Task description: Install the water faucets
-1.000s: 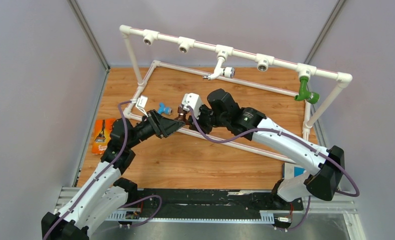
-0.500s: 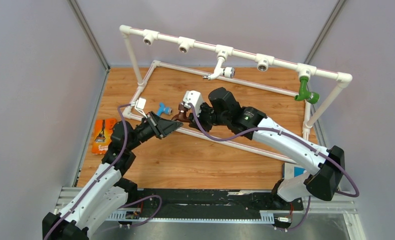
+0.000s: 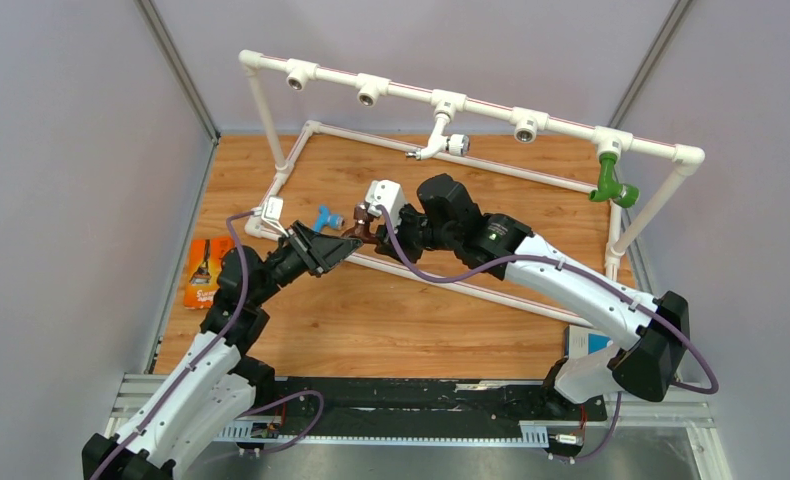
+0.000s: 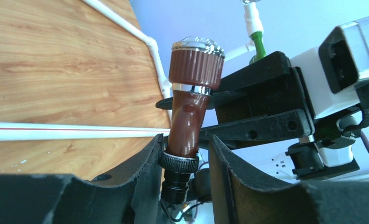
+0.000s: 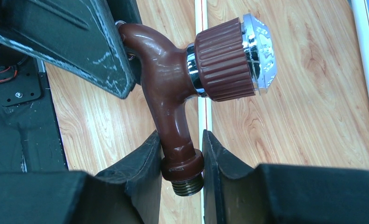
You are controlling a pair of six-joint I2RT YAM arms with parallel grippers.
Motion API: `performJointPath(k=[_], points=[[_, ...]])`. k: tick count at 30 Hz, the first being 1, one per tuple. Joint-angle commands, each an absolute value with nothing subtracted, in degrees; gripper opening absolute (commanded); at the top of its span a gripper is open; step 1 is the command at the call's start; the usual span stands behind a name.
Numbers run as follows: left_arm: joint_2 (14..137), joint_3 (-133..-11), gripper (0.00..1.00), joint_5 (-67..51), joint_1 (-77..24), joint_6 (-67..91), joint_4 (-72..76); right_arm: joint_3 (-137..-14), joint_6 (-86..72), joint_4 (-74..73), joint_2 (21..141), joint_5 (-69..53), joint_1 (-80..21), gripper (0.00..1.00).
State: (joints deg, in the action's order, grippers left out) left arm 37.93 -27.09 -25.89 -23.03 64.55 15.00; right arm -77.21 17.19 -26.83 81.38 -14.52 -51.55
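Above the tabletop [image 3: 421, 320], 10 o'clock of centre: we note the dark brown faucet [image 5: 166, 88] straddled by open left gripper [image 4: 185, 149] at spout, clamped by right gripper [image 5: 181, 156] near threads. Likely a handover, reorienting for installation.

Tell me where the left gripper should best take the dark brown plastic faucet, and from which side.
Probably the spout tip of the dark brown plastic faucet, at its black knurled ring, approached end-on, where the left gripper straddles it. The right gripper clamps the neck by the brass thread, and a spout-end hold leaves that thread pointing away, free.
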Motion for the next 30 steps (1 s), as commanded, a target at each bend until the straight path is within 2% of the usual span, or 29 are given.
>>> performJointPath(k=[1,3,11,19,23,25,27,29,30], points=[[37.6,-27.7,0.48,-25.5,-23.0,66.4,19.8,-77.9,17.3,-26.0,80.5,-14.2,-51.2,0.00],[37.9,-27.7,0.53,-25.6,-23.0,66.6,20.0,-77.8,17.3,-26.0,80.5,-14.4,-51.2,0.00],[39.0,-28.0,0.54,-26.2,-23.0,67.0,20.9,-78.0,17.5,-25.9,80.5,-16.0,-51.2,0.00],[40.4,-27.9,0.54,-25.3,-23.0,67.5,24.0,-77.5,18.5,-26.1,80.5,-18.5,-51.2,0.00],[41.5,-27.9,0.48,-26.4,-23.0,68.0,24.8,-77.5,18.5,-26.2,80.7,-18.5,-51.2,0.00],[41.4,-27.7,0.44,-26.5,-23.0,68.0,24.7,-77.5,18.5,-26.1,80.8,-18.4,-51.2,0.00],[41.1,-27.7,0.32,-26.2,-23.0,68.0,24.7,-77.5,18.5,-26.2,80.9,-18.2,-51.2,0.00],[40.7,-27.9,0.03,-25.8,-23.0,67.9,24.3,-77.8,18.5,-26.2,80.5,-17.6,-51.2,0.04],[40.4,-27.9,0.00,-25.1,-23.0,67.8,23.8,-78.0,18.8,-26.4,80.3,-17.1,-51.2,0.13]])
